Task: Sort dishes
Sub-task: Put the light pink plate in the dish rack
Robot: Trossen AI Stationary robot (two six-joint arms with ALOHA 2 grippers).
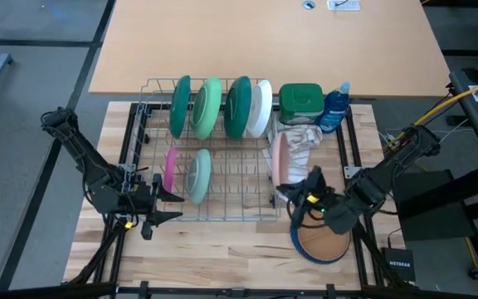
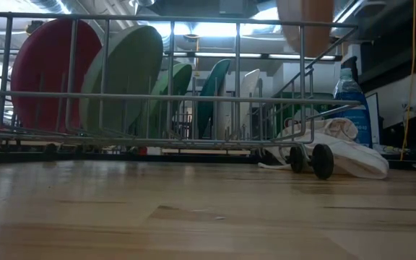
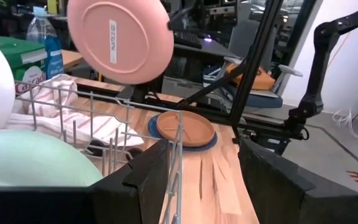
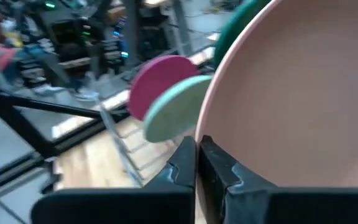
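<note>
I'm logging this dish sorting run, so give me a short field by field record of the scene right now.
rack: wire dish rack on the wooden table
back row: dark green plate, light green plate, dark green plate, white plate, all on edge
front row: magenta plate, pale teal plate
right gripper: shut on pale pink plate, held at the rack's right end
left gripper: open, empty, beside the rack's front left corner
outside rack: brown plate lying on blue woven mat
</note>
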